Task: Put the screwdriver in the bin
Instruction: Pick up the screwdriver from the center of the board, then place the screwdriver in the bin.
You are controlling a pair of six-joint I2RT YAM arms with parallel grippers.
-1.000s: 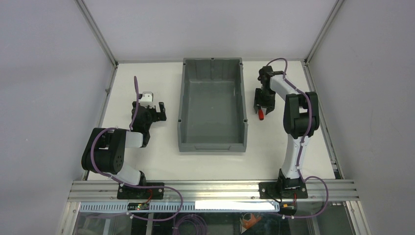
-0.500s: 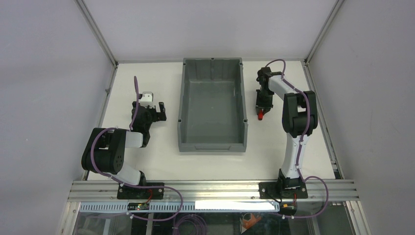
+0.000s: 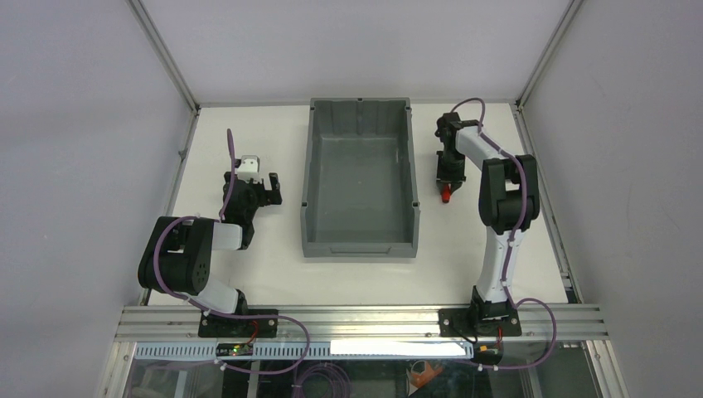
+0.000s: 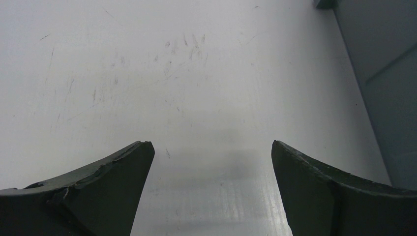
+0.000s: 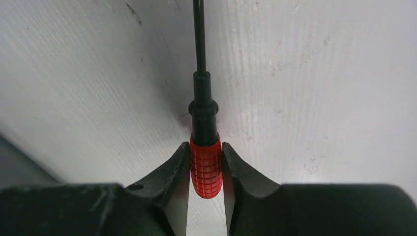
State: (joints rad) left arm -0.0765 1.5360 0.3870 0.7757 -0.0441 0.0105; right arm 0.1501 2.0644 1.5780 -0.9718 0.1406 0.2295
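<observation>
The screwdriver (image 5: pixel 205 167) has a red gridded handle and a thin black shaft pointing away from the wrist camera. My right gripper (image 5: pixel 205 147) is shut on that handle, both fingers pressed against its sides, low over the white table. From above, the right gripper (image 3: pixel 448 184) is just right of the bin (image 3: pixel 308 166), with the red handle (image 3: pixel 446 196) showing below it. The dark grey bin is empty. My left gripper (image 4: pixel 211 147) stands open over bare table, left of the bin, holding nothing; from above the left gripper (image 3: pixel 250 189) sits near the bin's left wall.
The bin's right wall (image 3: pixel 414 174) is close beside the right gripper. A corner of the bin (image 4: pixel 388 88) shows at the right of the left wrist view. Grey enclosure walls and metal frame rails (image 3: pixel 166 58) border the table.
The right gripper's fingers have closed in on the screwdriver's red handle. The left arm has not moved.
</observation>
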